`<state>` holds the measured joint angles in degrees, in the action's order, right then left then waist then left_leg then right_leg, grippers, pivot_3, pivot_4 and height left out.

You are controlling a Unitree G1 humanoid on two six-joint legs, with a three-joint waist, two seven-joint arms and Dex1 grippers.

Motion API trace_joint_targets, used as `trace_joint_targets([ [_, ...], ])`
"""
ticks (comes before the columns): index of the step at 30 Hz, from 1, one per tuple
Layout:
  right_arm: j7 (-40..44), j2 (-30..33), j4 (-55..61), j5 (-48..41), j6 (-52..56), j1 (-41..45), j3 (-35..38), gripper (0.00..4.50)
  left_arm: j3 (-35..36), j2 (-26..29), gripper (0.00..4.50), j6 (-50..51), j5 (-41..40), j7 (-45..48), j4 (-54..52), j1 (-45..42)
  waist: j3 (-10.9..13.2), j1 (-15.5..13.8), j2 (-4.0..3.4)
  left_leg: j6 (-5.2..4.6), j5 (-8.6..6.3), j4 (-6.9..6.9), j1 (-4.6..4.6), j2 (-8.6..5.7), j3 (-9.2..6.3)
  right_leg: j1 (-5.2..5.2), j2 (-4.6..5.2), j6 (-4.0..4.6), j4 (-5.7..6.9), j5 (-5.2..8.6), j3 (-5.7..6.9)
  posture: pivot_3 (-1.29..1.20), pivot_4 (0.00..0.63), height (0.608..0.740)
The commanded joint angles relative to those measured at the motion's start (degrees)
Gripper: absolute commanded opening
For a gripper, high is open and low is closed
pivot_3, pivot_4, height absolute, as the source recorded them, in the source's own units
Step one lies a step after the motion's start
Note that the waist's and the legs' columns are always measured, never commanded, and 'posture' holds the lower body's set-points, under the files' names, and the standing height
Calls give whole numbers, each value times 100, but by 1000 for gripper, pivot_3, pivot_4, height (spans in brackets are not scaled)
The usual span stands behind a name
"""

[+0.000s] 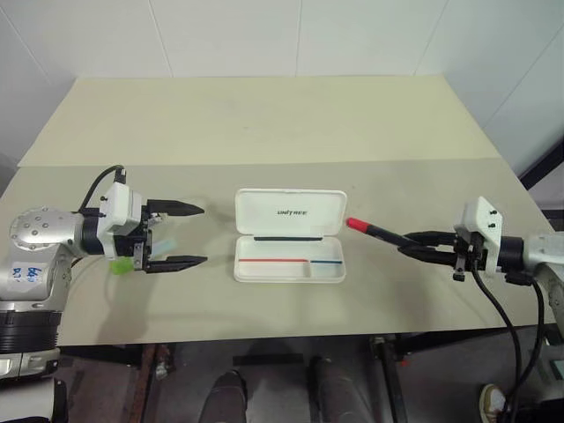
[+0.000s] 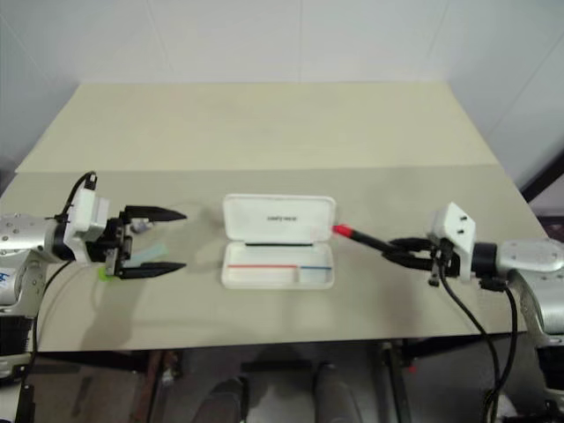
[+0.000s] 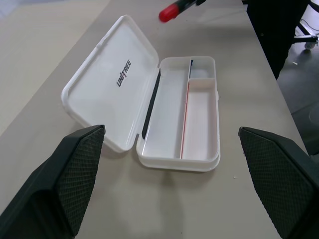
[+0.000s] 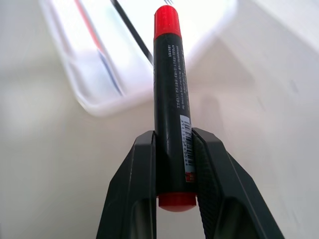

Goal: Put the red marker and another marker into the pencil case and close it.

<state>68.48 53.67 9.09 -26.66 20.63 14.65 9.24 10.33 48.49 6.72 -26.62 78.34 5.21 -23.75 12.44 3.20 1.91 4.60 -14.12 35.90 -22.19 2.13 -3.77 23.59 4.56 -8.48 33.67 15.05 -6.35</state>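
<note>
Clearly clamped: right claw (image 1: 421,247) pinched together on the slim red marker with black barrel and bright red cap (image 1: 377,232), gripped near its tail so the cap leads, pointing at the flat white hard-plastic pencil case with rounded corners (image 1: 290,258). Held above the beige matte table (image 1: 264,123), just beside the case's right end and apart from it, probably so as to slide in lengthwise. Case open, lid laid back flat, small dark lettering on it, red and blue stripes in the smooth, shallow tray, nothing inside yet. Left claw (image 1: 176,236) spread wide and empty, textured black fingers (image 3: 75,169) aimed at the case. Short light green marker, pale and translucent (image 2: 141,257), lying on the table beneath that claw, not yet grasped.
</note>
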Motion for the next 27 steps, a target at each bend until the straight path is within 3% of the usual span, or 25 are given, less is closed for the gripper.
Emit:
trace_joint_targets([
  [1,-182,-97,699,-337,380,246,-80,652,160,111,4500,-167,16,-33,-26,59,0,0,0,0,0,1,-1,0,0,0,0,0,-2,0,0,0,150,740],
  [5,-307,-525,951,-286,543,675,-724,652,146,91,4500,-227,22,-71,-15,69,-2,8,3,0,0,-1,0,1,0,1,0,0,-4,0,0,0,150,740],
  [10,-282,-1149,247,377,93,1232,-1625,652,101,70,4500,-286,44,-100,35,49,-2,9,3,0,-1,-3,-3,1,0,2,0,1,-10,-1,1,0,150,740],
  [19,0,-2055,-1799,1325,-1184,2331,-2342,652,11,8,4500,-285,64,-166,-53,93,-2,14,3,0,-1,-17,-3,0,0,11,0,-7,7,-4,3,0,150,740],
  [27,591,-2362,-2638,1696,-1828,2805,-2651,652,38,2,4500,-259,52,-249,-153,186,-1,20,2,0,0,-33,1,1,-3,18,0,-63,21,-33,7,0,150,740],
])
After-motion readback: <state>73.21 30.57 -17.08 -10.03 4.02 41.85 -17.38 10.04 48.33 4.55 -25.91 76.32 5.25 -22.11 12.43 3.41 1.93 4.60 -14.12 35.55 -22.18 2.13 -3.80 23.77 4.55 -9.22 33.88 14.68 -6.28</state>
